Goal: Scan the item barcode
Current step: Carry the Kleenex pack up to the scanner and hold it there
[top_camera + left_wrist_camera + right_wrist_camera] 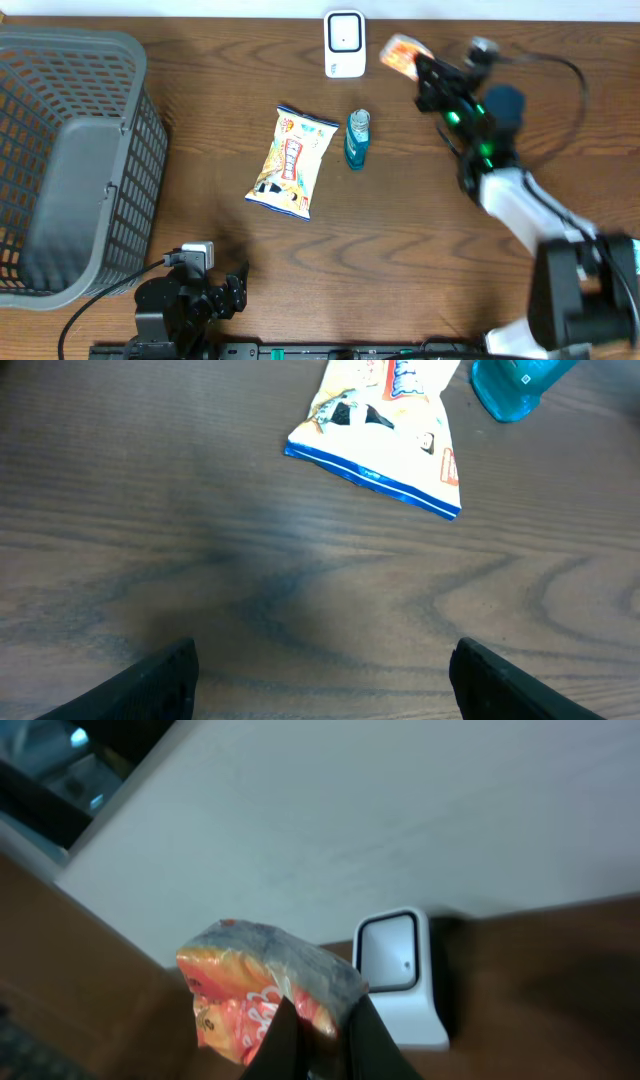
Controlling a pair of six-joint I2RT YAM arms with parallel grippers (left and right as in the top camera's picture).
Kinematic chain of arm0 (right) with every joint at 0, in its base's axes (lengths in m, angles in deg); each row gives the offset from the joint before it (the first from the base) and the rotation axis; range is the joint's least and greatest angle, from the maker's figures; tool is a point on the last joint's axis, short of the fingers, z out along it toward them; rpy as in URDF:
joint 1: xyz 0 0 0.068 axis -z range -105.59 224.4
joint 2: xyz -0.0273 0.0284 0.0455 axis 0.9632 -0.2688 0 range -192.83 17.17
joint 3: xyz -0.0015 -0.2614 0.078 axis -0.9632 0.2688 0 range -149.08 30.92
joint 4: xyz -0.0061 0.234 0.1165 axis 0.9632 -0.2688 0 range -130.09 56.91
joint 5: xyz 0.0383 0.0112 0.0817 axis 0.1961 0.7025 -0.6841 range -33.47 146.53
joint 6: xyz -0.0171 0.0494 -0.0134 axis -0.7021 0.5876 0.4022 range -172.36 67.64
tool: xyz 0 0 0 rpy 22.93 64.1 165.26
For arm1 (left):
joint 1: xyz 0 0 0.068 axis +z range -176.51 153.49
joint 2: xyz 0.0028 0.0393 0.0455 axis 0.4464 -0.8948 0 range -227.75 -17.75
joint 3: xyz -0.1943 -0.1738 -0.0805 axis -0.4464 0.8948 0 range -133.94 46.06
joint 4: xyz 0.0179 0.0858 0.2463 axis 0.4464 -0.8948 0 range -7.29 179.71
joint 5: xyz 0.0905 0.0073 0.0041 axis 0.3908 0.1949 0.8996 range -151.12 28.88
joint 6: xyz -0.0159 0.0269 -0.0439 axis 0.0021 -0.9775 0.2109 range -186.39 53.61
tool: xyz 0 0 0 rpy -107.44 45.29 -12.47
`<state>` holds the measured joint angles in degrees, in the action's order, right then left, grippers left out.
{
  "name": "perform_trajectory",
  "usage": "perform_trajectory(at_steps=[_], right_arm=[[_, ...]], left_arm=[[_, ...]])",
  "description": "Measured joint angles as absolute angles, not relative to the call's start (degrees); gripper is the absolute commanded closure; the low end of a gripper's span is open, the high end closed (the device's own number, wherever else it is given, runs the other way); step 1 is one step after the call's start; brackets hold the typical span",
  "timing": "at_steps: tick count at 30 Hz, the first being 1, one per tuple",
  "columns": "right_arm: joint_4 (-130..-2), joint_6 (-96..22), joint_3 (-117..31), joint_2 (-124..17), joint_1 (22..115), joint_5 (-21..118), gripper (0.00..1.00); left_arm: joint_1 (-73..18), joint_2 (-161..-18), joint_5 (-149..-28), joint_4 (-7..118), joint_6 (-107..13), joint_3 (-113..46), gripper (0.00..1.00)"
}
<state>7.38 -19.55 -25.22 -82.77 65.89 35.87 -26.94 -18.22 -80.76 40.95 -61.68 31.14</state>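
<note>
The small packet (262,988) is showing orange-red with a grey sheen, the scanner (344,43) white around a dark-rimmed pale window, the snack bag (291,160) yellow-white with a blue hem, the bottle (357,139) teal, the latticed basket (60,75) grey, the wood-grained table (400,240) brown.

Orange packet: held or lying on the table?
Held. In the wrist view the right gripper is shut on the packet at its lower edge, close to the scanner.

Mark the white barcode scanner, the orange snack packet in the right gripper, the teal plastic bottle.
White barcode scanner (344,40): overhead view, middle of its front face.
Orange snack packet (240,992): right wrist view, orange front panel.
Teal plastic bottle (357,145): overhead view, its body.
</note>
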Motion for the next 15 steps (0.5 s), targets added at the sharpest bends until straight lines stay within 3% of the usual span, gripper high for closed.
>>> perform_trajectory(at_steps=[8, 15], right_arm=[[-4.92, -27.06, -54.53, -102.61, 62.29, 38.49, 0.99], [-4.47, -34.78, -70.77, -115.92, 58.90, 46.29, 0.99]], left_arm=[[-26.94, -18.22, -80.76, 40.93, -61.68, 31.14, 0.20], [-26.94, -18.22, -80.76, 40.93, -61.68, 31.14, 0.20]])
